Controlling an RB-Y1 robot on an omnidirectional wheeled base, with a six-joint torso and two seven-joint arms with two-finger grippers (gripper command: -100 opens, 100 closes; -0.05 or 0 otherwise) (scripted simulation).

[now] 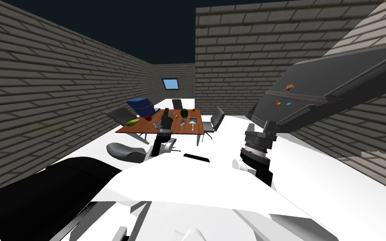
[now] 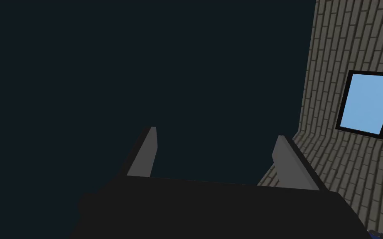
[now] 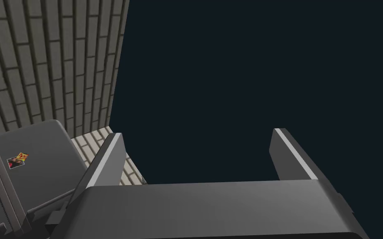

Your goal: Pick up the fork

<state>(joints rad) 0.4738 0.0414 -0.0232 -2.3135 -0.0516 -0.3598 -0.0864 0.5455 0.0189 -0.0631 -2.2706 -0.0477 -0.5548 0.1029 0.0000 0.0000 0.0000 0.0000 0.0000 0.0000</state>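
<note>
The fork is too small for us to pick out for certain in the head view; it would lie among the little grey things near the middle of the brown tabletop (image 1: 140,127), which stands well ahead of us on the white floor (image 1: 313,175). On that tabletop we also see a long green vegetable (image 1: 132,122) at its left side, a small red thing (image 1: 148,118) just beside it, and a dark green round fruit (image 1: 184,113) toward the far edge. Grey chairs (image 1: 216,119) stand around it. Our left arm (image 1: 165,123) is raised in front of the tabletop, our right arm (image 1: 258,146) is raised near a dark grey fridge (image 1: 313,96) by the brick wall, and both are well apart from the tabletop's things. In the left wrist view, the left jaws stand wide apart, both fingers (image 2: 145,153) bare with nothing between them. In the right wrist view, the right jaws are likewise spread, the fingers (image 3: 291,154) holding nothing, and the fridge (image 3: 37,153) shows beside one of them.
</note>
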